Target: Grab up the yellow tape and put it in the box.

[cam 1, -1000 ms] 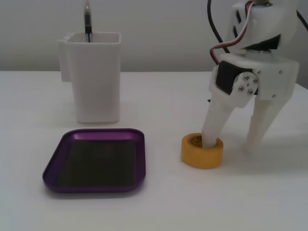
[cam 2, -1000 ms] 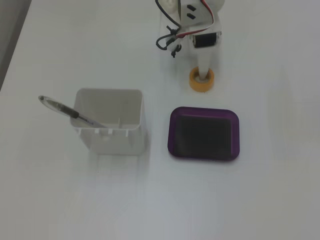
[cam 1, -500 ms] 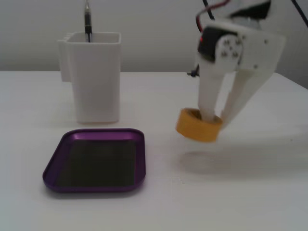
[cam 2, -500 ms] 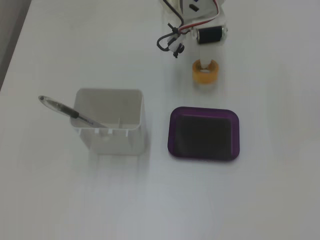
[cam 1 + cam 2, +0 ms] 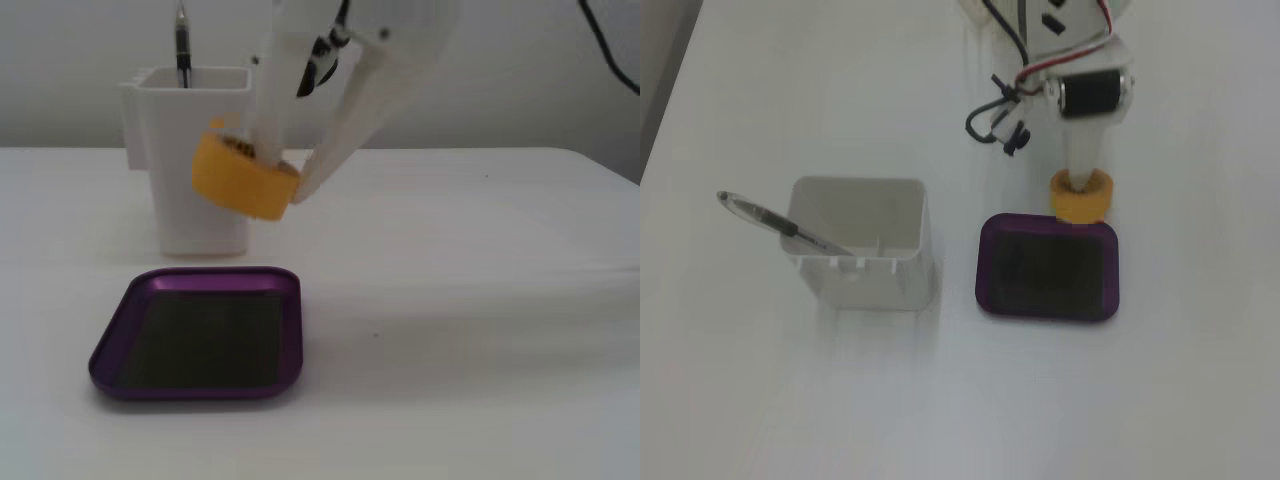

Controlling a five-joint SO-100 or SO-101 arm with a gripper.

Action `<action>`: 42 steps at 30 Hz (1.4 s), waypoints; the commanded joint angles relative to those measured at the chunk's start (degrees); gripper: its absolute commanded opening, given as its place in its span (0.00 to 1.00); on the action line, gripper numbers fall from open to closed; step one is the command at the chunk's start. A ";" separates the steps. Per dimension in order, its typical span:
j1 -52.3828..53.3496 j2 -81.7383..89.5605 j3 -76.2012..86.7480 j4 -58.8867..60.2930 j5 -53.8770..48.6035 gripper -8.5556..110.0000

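The yellow tape [image 5: 240, 180] is a thick yellow-orange roll held in the air, tilted, by my white gripper [image 5: 282, 178], whose two fingers are shut on its rim. It hangs above the table, behind the purple box [image 5: 292, 330] in a fixed view. In another fixed view the tape [image 5: 1081, 196] sits just above the top edge of the box [image 5: 985, 262], under my gripper [image 5: 1081, 178]. The box is a shallow purple tray with a dark bottom and holds nothing.
A tall white container [image 5: 190, 170] with a black pen [image 5: 182, 45] stands behind the box's left part in a fixed view; in the other fixed view the container [image 5: 865, 250] lies left of the box. The table [image 5: 480, 300] is white.
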 commanded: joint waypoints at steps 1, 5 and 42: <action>0.44 -6.50 -7.91 -0.62 0.35 0.07; 2.02 -12.22 -10.99 -0.53 0.00 0.07; 3.87 -2.29 -47.64 32.43 0.09 0.25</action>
